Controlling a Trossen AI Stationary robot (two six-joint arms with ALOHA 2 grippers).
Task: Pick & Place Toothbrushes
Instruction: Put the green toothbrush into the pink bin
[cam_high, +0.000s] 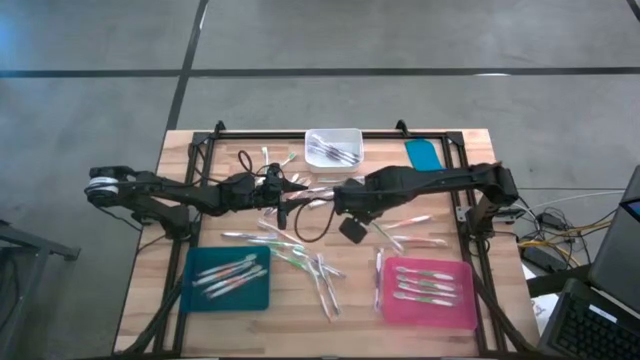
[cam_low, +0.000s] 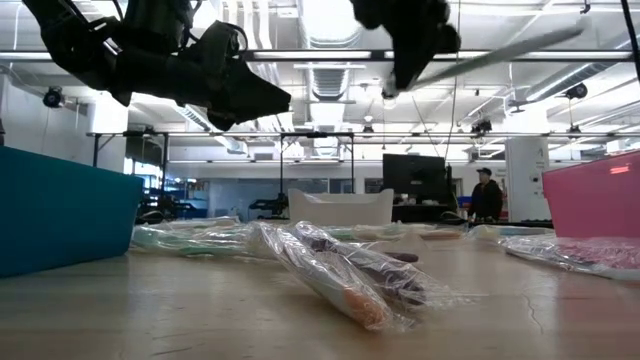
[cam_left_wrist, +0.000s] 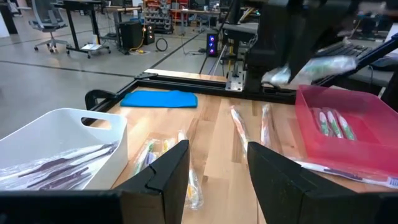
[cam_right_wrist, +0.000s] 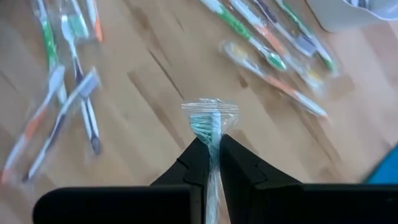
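Right gripper (cam_high: 345, 200) hangs over the middle of the table (cam_high: 170, 290) in the high view, with loose toothbrushes (cam_high: 300, 262) spread below it and the pink tray (cam_high: 465, 318) off toward the table's near edge. Left gripper (cam_high: 297, 186) waits just beside it. In the low view, both arms hang high, well clear of the wrapped brushes. In the left wrist view, the left fingers (cam_left_wrist: 168, 171) stand apart with nothing between. In the right wrist view, the right gripper (cam_right_wrist: 212, 149) pinches one wrapped toothbrush (cam_right_wrist: 209, 121) tight above bare wood.

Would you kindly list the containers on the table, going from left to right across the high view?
Teal tray → white bin → pink tray.
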